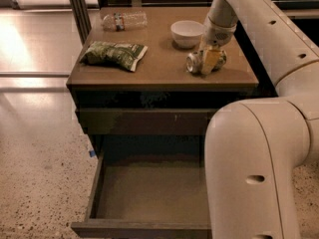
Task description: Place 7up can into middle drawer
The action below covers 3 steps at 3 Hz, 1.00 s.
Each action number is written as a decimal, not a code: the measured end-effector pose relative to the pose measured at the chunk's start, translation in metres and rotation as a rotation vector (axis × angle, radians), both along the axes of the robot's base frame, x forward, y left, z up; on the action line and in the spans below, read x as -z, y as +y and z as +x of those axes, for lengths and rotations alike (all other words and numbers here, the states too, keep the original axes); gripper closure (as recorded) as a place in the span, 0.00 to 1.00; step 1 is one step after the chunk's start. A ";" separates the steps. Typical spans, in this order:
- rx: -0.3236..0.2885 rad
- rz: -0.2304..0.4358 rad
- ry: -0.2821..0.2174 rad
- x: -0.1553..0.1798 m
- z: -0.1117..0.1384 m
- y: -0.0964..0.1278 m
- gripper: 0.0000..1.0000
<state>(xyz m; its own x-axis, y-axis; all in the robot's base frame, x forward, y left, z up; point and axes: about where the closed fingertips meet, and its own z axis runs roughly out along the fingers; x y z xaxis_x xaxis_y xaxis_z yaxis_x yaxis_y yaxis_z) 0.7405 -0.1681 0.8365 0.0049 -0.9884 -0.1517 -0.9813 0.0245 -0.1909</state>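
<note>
The 7up can (pixel 195 62) lies on its side near the right end of the brown cabinet top (pixel 159 71), just in front of the white bowl (pixel 187 33). My gripper (pixel 209 59) comes down from above and sits right at the can, with its yellowish tip covering the can's right half. The middle drawer (pixel 144 190) is pulled out below the cabinet front; its grey-brown floor is bare. My large white arm link (pixel 249 173) hides the drawer's right part.
A green crinkled snack bag (pixel 114 54) lies on the left of the cabinet top. A clear plastic bottle (pixel 124 20) lies at the back left. A closed drawer front (pixel 144 121) sits above the open drawer. Speckled floor lies to the left.
</note>
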 end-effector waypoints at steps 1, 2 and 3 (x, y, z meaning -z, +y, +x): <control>0.000 0.000 0.000 0.000 0.000 0.000 0.71; 0.000 0.000 0.000 0.000 0.000 0.000 0.95; 0.000 0.000 0.000 0.000 0.000 0.000 1.00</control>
<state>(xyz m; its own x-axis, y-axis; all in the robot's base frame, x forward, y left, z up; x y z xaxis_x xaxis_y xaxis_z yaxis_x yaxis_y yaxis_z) 0.7405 -0.1681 0.8365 0.0049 -0.9884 -0.1517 -0.9813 0.0245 -0.1910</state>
